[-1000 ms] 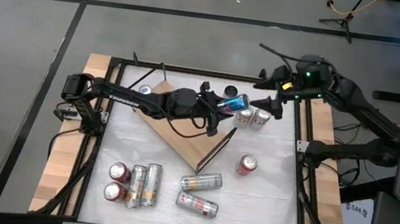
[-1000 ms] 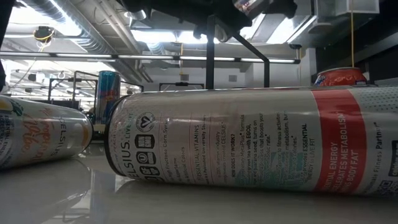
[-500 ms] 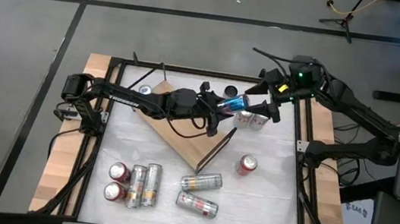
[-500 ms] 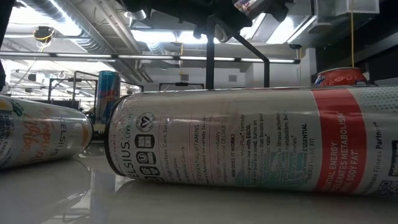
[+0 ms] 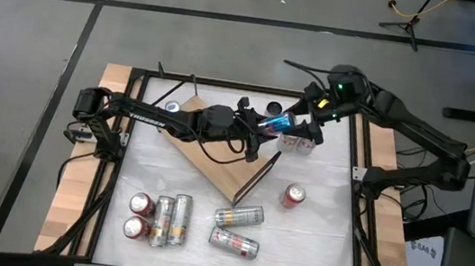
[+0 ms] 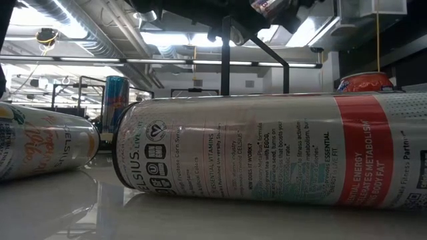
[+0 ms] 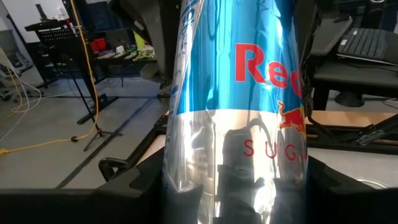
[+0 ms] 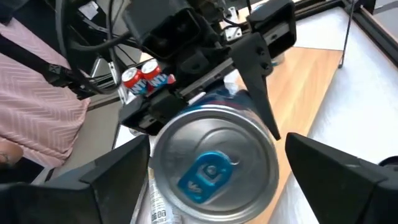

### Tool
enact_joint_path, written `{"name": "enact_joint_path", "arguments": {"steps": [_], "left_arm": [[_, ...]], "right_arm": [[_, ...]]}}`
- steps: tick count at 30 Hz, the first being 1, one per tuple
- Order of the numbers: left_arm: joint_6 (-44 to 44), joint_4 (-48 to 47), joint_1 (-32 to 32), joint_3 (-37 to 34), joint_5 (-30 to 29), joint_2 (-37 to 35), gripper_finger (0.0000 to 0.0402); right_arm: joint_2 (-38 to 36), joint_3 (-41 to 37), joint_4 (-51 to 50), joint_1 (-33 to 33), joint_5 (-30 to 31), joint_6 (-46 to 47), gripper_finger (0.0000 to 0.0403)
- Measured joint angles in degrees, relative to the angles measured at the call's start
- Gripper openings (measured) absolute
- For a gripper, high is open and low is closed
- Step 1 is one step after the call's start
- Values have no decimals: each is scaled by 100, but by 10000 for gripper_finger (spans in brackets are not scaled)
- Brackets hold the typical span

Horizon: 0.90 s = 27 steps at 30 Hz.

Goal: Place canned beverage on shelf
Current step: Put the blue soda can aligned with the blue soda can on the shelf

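Holding a blue Red Bull can (image 5: 280,120) sideways in the air, the left gripper (image 5: 261,125) is clamped on its lower body above the shelf's (image 5: 216,162) far-right edge. Can's long axis runs left-right, top end toward the right gripper (image 5: 310,122). That one sits just beyond the lid, fingers spread wide on either side of it, gripping nothing. Looks like a handover: right arm nearer the free end.
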Motion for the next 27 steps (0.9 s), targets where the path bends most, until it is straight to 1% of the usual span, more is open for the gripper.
{"name": "enact_joint_path", "arguments": {"steps": [2, 4, 12, 15, 18, 23, 27], "left_arm": [[0, -1, 0, 0, -1, 0, 215], [0, -2, 0, 0, -3, 0, 215], [-6, -14, 2, 0, -175, 0, 215], [-3, -26, 1, 0, -194, 0, 215], [16, -29, 0, 0, -208, 0, 215], [40, -77, 0, 0, -202, 0, 218], [5, -85, 4, 0, -206, 0, 234]], "right_arm": [[8, -2, -2, -1, 67, -9, 364], [0, 0, 2, -1, 115, -11, 351], [-1, 0, 7, 53, 165, -20, 260], [-6, 0, 26, 182, 338, -18, 237], [-12, 0, 85, 346, 501, 0, 232], [-14, 2, 144, 533, 958, -4, 245], [-10, 2, 178, 534, 1032, -28, 235]]}}
